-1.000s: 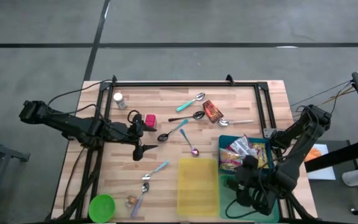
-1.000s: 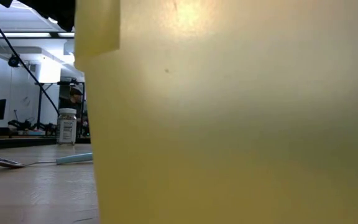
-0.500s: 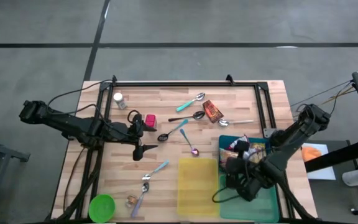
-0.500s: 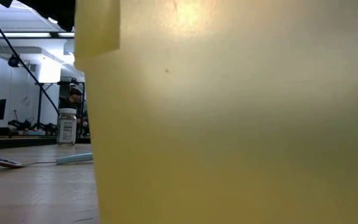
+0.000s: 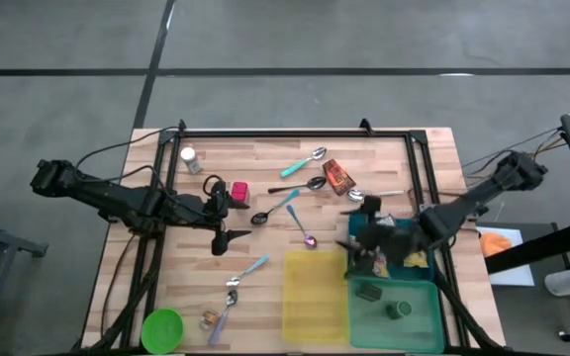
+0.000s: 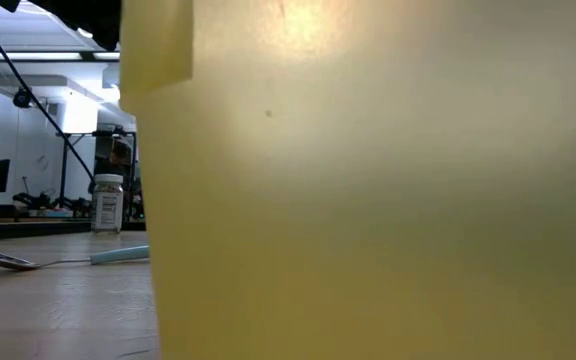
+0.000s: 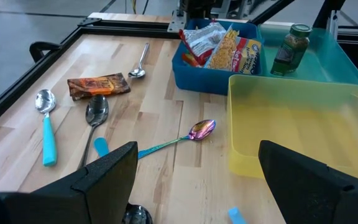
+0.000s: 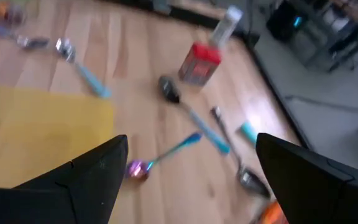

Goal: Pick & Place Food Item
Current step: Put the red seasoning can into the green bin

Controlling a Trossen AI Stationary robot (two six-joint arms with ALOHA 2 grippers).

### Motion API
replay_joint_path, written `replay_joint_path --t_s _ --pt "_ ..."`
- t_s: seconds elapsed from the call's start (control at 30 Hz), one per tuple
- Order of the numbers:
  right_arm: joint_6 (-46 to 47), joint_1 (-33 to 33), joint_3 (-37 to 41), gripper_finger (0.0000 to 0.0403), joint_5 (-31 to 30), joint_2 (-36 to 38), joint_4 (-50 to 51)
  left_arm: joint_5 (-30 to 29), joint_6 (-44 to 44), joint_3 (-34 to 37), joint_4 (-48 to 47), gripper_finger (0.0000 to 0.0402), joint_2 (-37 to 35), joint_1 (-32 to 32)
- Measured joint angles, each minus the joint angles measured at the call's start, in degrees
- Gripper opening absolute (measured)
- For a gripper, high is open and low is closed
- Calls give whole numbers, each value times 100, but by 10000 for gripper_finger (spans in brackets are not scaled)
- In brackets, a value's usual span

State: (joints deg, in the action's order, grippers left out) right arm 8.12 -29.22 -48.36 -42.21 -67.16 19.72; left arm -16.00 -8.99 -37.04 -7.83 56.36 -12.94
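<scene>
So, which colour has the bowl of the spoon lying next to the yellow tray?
Iridescent purple-pink bowl on the spoon, beside the yellow tray; clearest in the left wrist view.

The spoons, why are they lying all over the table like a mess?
They do look scattered: several spoons lie loose on the table, pointing different ways, none in the yellow bin. Nothing looks spilled or broken.

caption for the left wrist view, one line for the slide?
Open left gripper faces a yellow tray, a blue bin of snack packets, an iridescent spoon and a brown snack bar.
</scene>
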Motion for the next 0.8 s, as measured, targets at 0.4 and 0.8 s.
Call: replay_joint_path --t_s 0.4,0.8 --pt "-1035 2845 1725 352 2973 1194 -2964 -1 -1 0 1 338 -1 0" --pt "-1166 3476 1795 352 3282 1234 -2965 -1 -5 0 1 337 0 -1"
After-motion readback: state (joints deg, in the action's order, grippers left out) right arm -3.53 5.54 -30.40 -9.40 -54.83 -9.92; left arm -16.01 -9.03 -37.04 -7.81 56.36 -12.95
